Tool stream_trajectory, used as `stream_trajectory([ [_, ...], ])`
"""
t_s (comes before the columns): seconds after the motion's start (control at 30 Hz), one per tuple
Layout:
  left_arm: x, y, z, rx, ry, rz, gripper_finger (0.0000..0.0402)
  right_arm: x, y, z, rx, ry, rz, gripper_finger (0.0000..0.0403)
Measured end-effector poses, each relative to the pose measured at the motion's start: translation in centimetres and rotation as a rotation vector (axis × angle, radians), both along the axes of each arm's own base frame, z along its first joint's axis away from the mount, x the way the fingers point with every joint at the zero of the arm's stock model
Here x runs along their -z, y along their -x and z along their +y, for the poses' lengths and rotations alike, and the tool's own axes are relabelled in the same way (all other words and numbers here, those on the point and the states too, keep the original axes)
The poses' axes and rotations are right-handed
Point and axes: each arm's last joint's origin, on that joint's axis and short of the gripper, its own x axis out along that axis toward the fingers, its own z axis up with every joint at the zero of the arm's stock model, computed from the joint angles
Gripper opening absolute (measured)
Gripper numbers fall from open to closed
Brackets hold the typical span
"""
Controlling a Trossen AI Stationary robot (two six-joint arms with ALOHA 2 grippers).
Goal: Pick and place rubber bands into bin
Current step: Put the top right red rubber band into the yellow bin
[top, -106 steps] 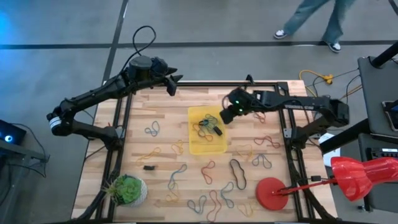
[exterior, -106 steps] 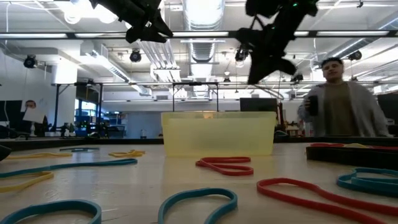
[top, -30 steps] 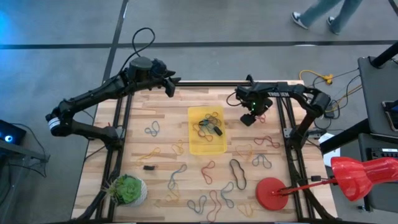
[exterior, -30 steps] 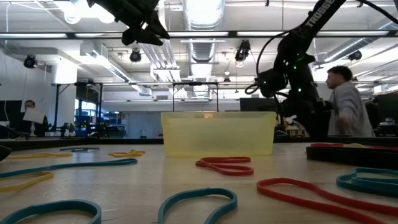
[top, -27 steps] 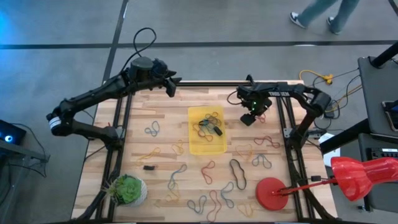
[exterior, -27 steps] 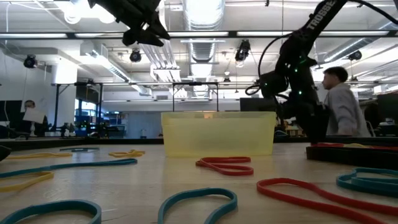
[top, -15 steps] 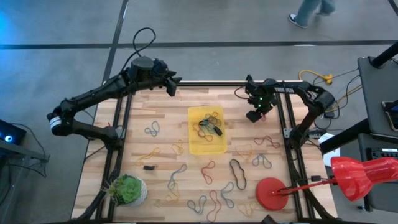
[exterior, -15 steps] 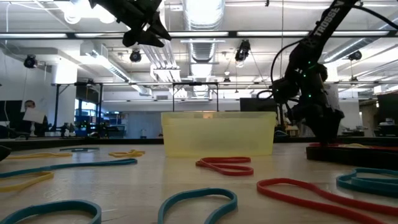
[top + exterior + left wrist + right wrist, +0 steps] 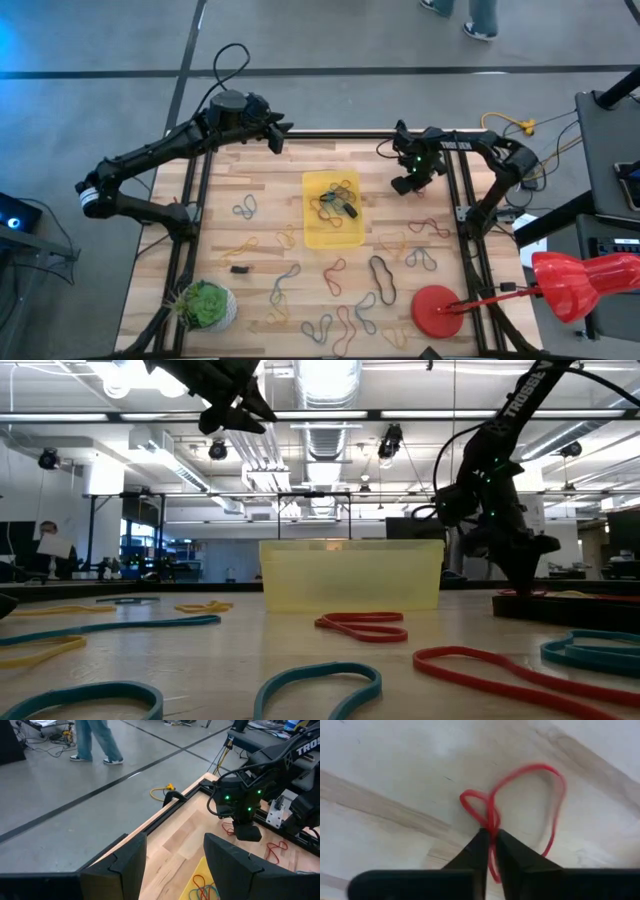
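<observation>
From above, the right gripper (image 9: 404, 186) is down at the far right side of the table (image 9: 262, 190), the bin (image 9: 333, 210) well off to its side with rubber bands (image 9: 335, 197) lying in it. The left gripper (image 9: 282, 135) hangs over the far left corner.

At table level, the right arm reaches low to the right of the bin; its fingertips are hard to make out here.

Left wrist: its own fingers (image 9: 227, 865) stand wide apart, nothing between them.

Right wrist: fingers (image 9: 480, 851) pinched together on a red rubber band (image 9: 520, 805), the twisted loop fanning out just beyond the tips, flat on the wood.
</observation>
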Motion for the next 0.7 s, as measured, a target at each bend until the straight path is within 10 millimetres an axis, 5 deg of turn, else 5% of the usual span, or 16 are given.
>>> stream_trajectory([
  [0.27,0.0,0.0,0.0,0.002,-0.003,0.003,0.0183,-1.4,-2.9,1.3,0.032,-0.167,-0.325,0.0008],
  [0.4,0.0,0.0,0.0,0.002,-0.003,0.003,0.0183,-4.9,-5.2,1.0,0.034,-0.076,-0.549,0.0008],
  [0.57,0.0,0.0,0.0,0.016,-0.038,0.026,0.0183,-11.5,-8.2,0.2,0.036,0.006,-0.974,0.0008],
  [0.7,0.0,0.0,0.0,0.018,-0.044,0.029,0.0183,-15.2,-10.7,0.4,-0.024,0.025,-1.107,0.0008],
])
